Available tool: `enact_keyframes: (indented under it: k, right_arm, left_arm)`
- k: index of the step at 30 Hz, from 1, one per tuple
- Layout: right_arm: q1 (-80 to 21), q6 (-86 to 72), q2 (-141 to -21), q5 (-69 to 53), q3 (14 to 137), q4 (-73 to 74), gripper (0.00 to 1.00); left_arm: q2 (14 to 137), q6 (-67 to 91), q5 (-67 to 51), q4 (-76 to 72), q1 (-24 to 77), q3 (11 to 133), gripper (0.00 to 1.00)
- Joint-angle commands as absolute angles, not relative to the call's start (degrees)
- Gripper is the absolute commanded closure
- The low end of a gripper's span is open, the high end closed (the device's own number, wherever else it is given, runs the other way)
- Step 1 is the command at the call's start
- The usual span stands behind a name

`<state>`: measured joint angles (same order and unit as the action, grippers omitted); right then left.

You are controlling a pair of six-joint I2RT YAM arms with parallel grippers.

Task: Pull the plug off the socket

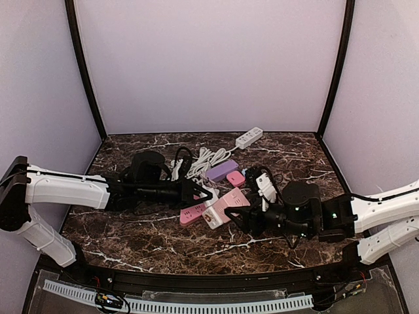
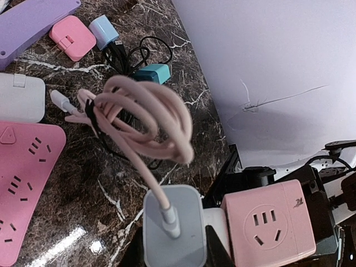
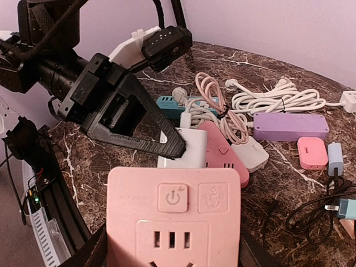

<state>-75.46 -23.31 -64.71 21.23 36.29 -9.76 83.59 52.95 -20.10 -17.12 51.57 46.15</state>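
Across the dark marbled tabletop (image 1: 131, 235) the two arms reach toward each other, the left arm (image 1: 65, 188) stretched in from the left and the right arm (image 1: 383, 209) from the right, and they meet near the middle among a scatter of power strips and chargers. A flat pink power strip (image 2: 22, 183) with several outlet faces lies under and just beyond the meeting point. A purple strip (image 3: 289, 126) lies farther back, and a white power strip (image 1: 249, 137) sits at the far edge against the backdrop. A bundled white cable (image 3: 278, 97) lies beside the purple strip. The right tool (image 1: 237, 216) is clamped on the pink socket cube (image 3: 172, 222), one finger on each side. The cube fills the lower part of the right wrist view, with its switch button and one outlet face turned to the camera. The left tool (image 1: 203, 190) is closed on the white plug (image 2: 172, 222), a rounded block held between its black fingers. A pale pink cable (image 2: 144, 122) rises from the block and runs into a loose tied coil in the air above the tabletop. The plug sits just beside the cube, at its side in the left wrist view. Whether its pins are seated in the cube cannot be told. Smaller items lie beyond the coil: a small pink adapter (image 3: 311, 153), a pale blue charger (image 3: 335, 158) next to it, and a teal charger (image 2: 153, 73) among thin black wires.
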Motion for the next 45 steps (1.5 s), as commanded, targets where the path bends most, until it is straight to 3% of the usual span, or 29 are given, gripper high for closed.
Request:
enact_keyframes:
  k: [1,11,30,38,45]
  right_arm:
    - [-77.77,-19.63,-66.56,29.11,40.59,-9.45,1.00]
    - [-77.63,-21.80,-66.42,29.45,41.75,-9.10,1.00]
    - [-64.10,-36.17,-60.38,2.64,31.43,-23.50,1.00]
    - [-64.66,-32.98,-60.93,4.05,32.67,-21.94,1.00]
    - [-69.21,-27.04,-62.10,13.87,36.87,-14.51,1.00]
  left_arm:
    - [83.32,51.06,-19.20,-12.77,50.80,46.76,0.99]
    - [83.34,49.11,-20.13,-15.32,50.71,46.06,0.99]
    - [81.75,41.34,-23.79,-17.58,50.69,44.20,0.99]
    - [81.97,42.21,-20.42,-14.01,50.69,44.94,0.99]
    - [82.27,44.46,-17.82,-10.62,50.28,45.20,0.99]
